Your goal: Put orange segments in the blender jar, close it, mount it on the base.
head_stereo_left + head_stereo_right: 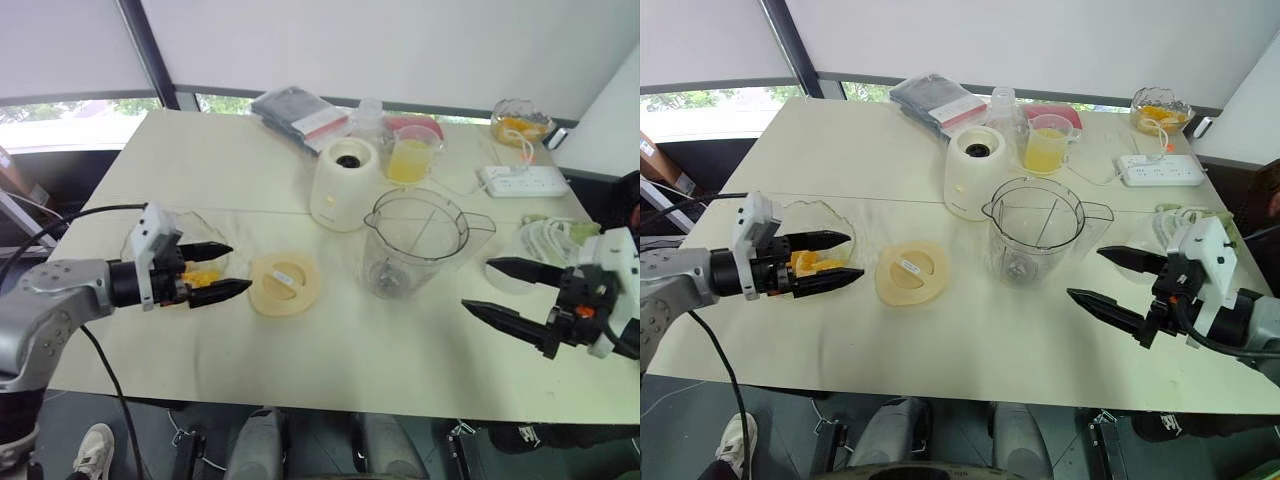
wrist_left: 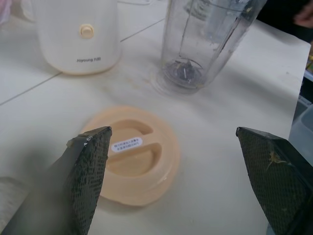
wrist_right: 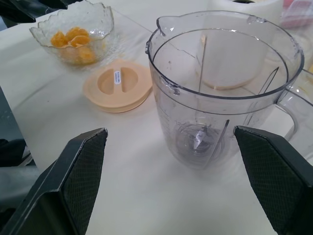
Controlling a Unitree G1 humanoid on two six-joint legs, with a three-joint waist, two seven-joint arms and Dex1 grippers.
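Observation:
Orange segments (image 3: 73, 41) lie in a scalloped glass bowl (image 1: 140, 240) at the table's left. My left gripper (image 1: 240, 267) hovers open over that bowl, with segments showing between its black fingers and nothing held. The clear blender jar (image 1: 415, 240) stands upright mid-table with only its blades (image 3: 198, 139) inside. The cream-white base (image 1: 345, 185) sits just behind and left of the jar, its dark socket uncovered. A flat cream-yellow lid (image 1: 284, 283) lies between bowl and jar. My right gripper (image 1: 476, 284) is open, right of the jar and pointing toward it, apart from it.
A cup of yellow juice (image 1: 410, 158) stands behind the jar. At the back right are a second glass bowl of fruit (image 1: 520, 125) and a white power strip (image 1: 523, 180). A coiled white cable (image 1: 550, 235) lies near my right arm, and a dark bag (image 1: 298, 115) at the back.

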